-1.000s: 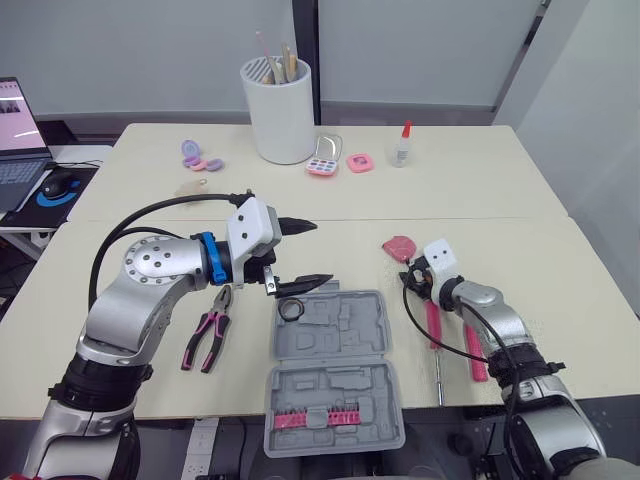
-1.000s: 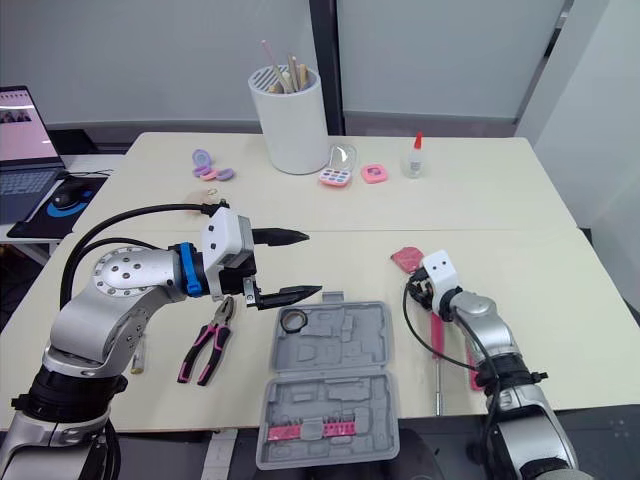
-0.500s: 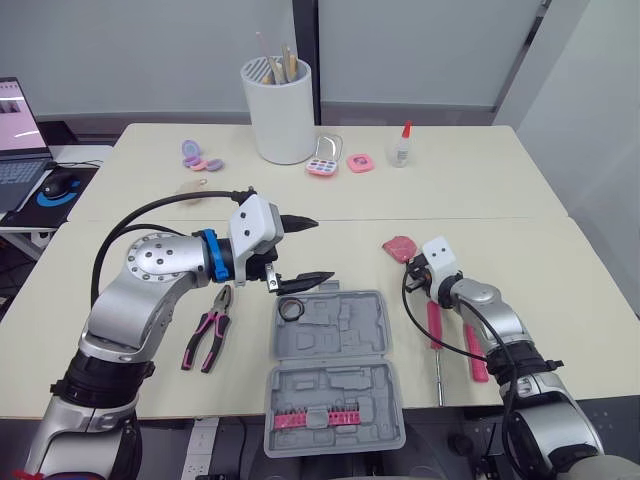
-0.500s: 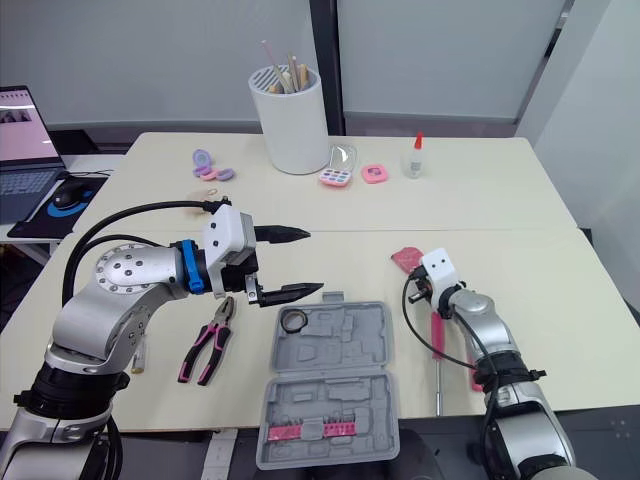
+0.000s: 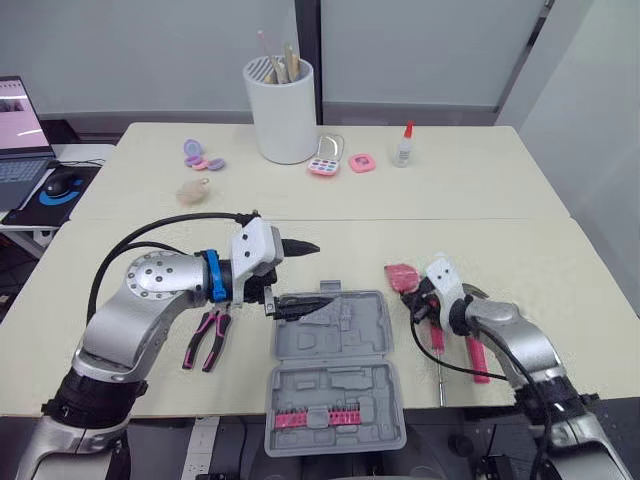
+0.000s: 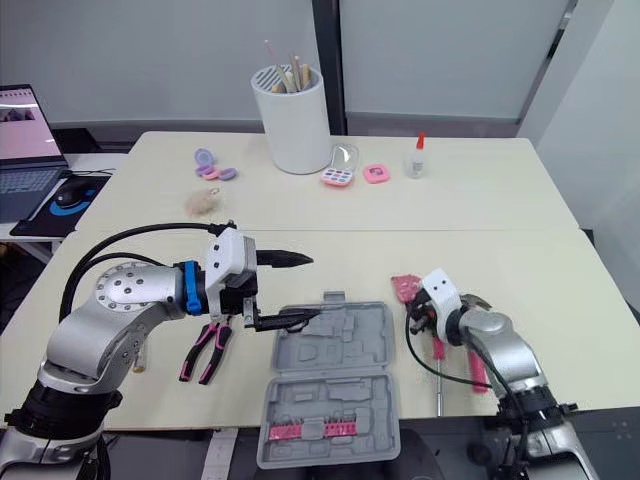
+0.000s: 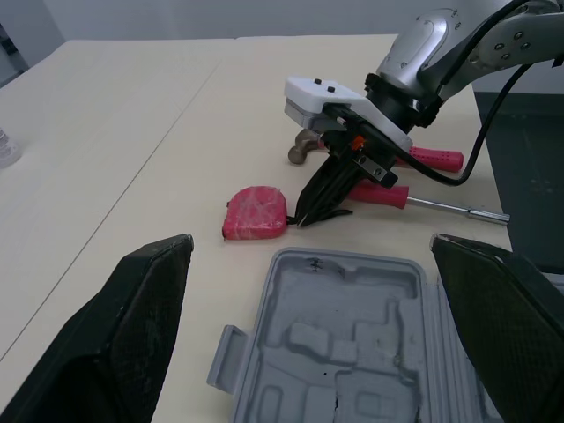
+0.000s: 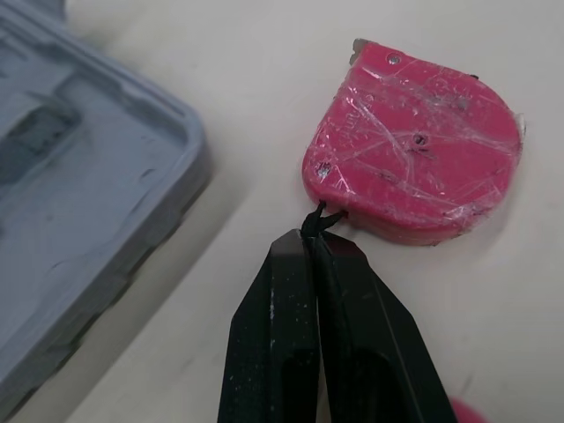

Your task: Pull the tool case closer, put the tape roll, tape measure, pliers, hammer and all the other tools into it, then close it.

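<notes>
Your right gripper (image 8: pixel 313 251) pinches shut on the cord (image 8: pixel 319 216) of the tape measure (image 8: pixel 423 167), a ready handle for lifting; your left gripper (image 5: pixel 322 272) hangs, jaws apart, over the tool case (image 5: pixel 340 385).

Two cream tables (image 5: pixel 470 170) meet along a seam (image 5: pixel 450 219). Grey wall panels (image 5: pixel 150 50) split by a dark post (image 5: pixel 310 20) stand at 12 o'clock, a white side desk (image 5: pixel 85 155) at 10.

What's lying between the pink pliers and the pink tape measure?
The far half of the open grey tool case lies between the pliers and tape measure, with the left gripper open over it; the left eye view shows this.
</notes>
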Controlling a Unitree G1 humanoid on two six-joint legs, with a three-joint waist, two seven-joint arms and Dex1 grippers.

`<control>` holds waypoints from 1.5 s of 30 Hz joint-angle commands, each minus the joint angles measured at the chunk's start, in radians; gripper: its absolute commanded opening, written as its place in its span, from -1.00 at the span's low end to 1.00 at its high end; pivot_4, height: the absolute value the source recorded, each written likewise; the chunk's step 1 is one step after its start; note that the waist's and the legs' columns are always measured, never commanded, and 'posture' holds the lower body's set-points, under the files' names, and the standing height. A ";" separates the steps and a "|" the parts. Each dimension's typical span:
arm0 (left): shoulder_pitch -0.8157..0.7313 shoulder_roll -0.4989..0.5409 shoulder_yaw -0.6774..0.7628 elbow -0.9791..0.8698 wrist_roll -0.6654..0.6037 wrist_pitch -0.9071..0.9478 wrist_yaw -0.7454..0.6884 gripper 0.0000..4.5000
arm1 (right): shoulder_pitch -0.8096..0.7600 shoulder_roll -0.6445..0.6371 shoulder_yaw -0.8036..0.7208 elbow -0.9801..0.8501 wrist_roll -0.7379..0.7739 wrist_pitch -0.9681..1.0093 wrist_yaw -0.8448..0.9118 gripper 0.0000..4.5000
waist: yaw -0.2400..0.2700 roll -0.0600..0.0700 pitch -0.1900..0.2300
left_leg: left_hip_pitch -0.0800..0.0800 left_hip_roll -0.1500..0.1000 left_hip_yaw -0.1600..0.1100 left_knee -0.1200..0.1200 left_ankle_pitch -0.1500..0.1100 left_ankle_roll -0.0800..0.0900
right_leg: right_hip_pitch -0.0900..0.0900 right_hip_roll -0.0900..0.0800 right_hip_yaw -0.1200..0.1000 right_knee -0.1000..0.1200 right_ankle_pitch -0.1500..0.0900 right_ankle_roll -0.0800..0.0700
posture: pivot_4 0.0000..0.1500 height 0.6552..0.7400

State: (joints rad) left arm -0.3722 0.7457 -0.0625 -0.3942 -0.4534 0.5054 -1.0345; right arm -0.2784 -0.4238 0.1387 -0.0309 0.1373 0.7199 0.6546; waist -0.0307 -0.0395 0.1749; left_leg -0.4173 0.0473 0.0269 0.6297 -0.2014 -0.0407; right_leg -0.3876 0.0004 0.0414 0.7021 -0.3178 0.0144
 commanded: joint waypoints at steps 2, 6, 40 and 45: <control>0.005 0.013 0.009 -0.046 -0.028 0.022 -0.007 1.00 | 0.092 -0.035 -0.015 -0.195 0.054 0.110 0.010 -0.99 | 0.000 0.000 0.000 | 0.000 0.000 0.000 0.000 0.000 0.000 | 0.000 0.000 0.000 0.000 0.000 0.000 | 1.00 1.00; 0.022 0.029 0.000 -0.064 -0.042 0.038 -0.031 1.00 | 0.160 -0.059 -0.033 -0.279 0.083 0.166 -0.004 -0.99 | -0.001 0.000 0.000 | 0.000 0.000 0.000 0.000 0.000 0.000 | 0.000 0.000 0.000 0.000 0.000 0.001 | 1.00 1.00; 0.142 0.154 0.009 -0.246 -0.192 0.167 -0.096 1.00 | 0.301 -0.376 -0.216 -0.622 0.533 0.433 0.209 -0.07 | 0.000 0.000 0.000 | 0.000 0.000 0.000 0.000 0.000 0.000 | 0.001 0.000 0.000 -0.004 -0.002 0.005 | 1.00 1.00; 0.184 0.145 0.003 -0.259 -0.174 0.099 -0.117 1.00 | 0.238 -0.470 -0.150 -0.528 0.390 0.014 0.403 0.47 | 0.000 0.000 0.000 | 0.000 0.000 -0.001 0.000 0.000 0.000 | 0.002 0.003 -0.001 -0.005 -0.002 0.005 | 1.00 1.00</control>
State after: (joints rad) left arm -0.1985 0.8932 -0.0666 -0.6215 -0.6280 0.6472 -1.1363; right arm -0.0286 -0.8834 -0.0399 -0.5888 0.5915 0.9009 0.9950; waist -0.0312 -0.0398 0.1747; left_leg -0.4169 0.0471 0.0256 0.6293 -0.2015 -0.0404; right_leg -0.3856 0.0036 0.0407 0.6972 -0.3202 0.0199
